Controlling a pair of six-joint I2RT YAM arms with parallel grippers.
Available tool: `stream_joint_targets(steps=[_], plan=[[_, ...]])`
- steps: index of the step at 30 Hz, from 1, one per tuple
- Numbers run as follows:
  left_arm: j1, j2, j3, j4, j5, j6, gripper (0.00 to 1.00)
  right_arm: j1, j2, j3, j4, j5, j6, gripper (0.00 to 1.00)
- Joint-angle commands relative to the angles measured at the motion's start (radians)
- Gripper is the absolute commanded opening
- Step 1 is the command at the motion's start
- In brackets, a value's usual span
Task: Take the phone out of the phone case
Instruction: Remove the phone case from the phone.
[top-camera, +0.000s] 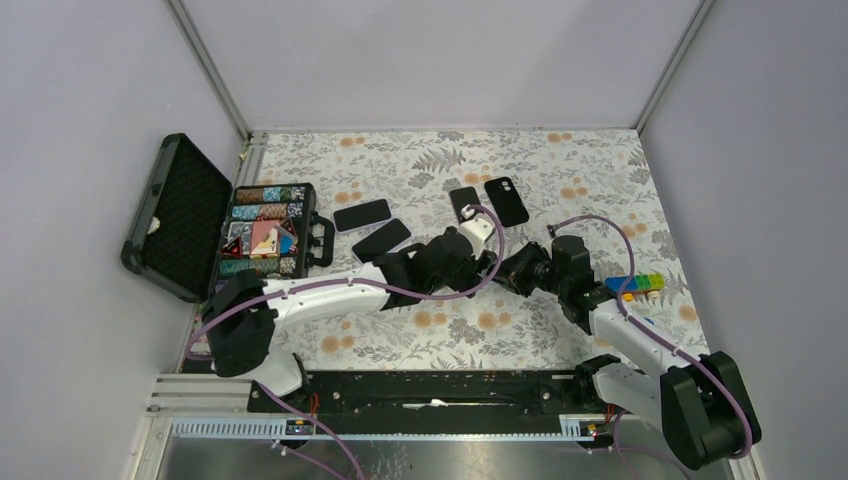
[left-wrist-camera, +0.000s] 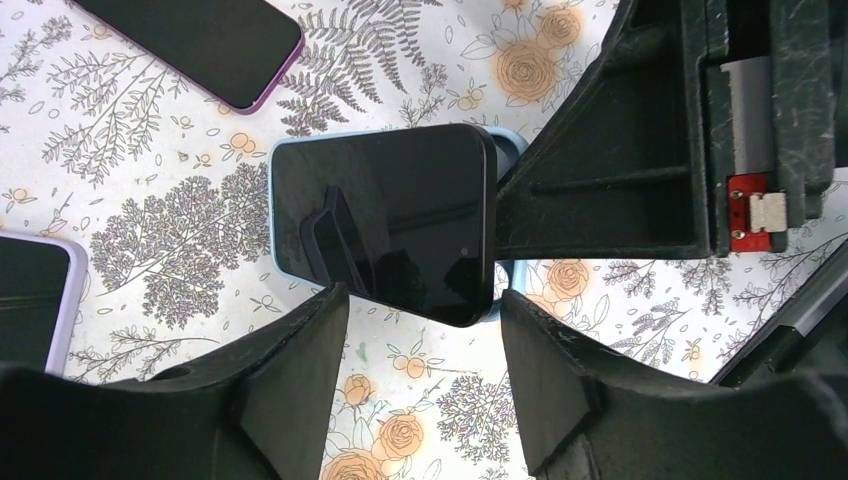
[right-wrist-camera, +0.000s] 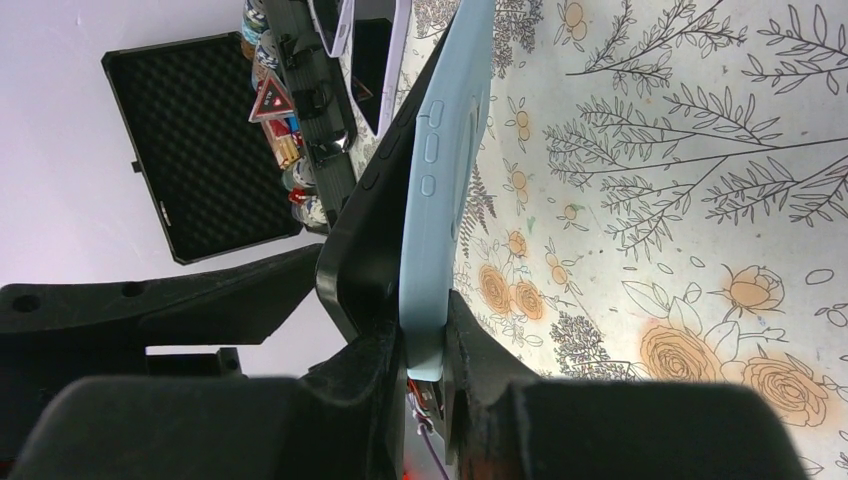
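Over floral table (left-wrist-camera: 150, 150), phone (left-wrist-camera: 385, 220) sits askew in blue case (right-wrist-camera: 440, 200).

Open black case (top-camera: 180, 215), coloured pieces (top-camera: 265, 238) in its compartments, at the left edge of the floral desk (top-camera: 400, 160). Just right of the case: first phone (top-camera: 361, 214) and second phone (top-camera: 381, 240); farther right, third phone (top-camera: 464, 201) and fourth phone (top-camera: 506, 201), all four dark. Well right of the case I see the left end effector (top-camera: 492, 262) and right end effector (top-camera: 515, 268) meeting tip to tip. Coloured blocks (top-camera: 637, 285) lie farthest from it.
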Motion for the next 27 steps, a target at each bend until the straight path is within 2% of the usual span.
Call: stream_joint_targets(steps=[1,5,8,13,19,27], plan=[[0.002,0.027,0.046,0.009,0.014,-0.005,0.59,-0.002,0.000,0.042,0.118,-0.036,0.021,0.00],[0.002,0.038,0.048,0.007,0.023,-0.001,0.59,-0.002,0.008,0.040,0.134,-0.042,0.029,0.00],[0.003,0.039,0.047,0.006,-0.026,-0.003,0.56,-0.002,0.007,0.041,0.135,-0.052,0.029,0.00],[0.006,0.065,0.087,-0.022,-0.049,-0.029,0.45,-0.003,0.005,0.039,0.112,-0.073,0.007,0.00],[0.014,0.062,0.078,-0.008,-0.113,-0.043,0.38,-0.002,-0.013,0.027,0.103,-0.092,-0.003,0.00],[0.018,0.121,0.103,-0.001,-0.126,-0.025,0.38,-0.002,-0.075,-0.004,0.052,-0.119,-0.046,0.00]])
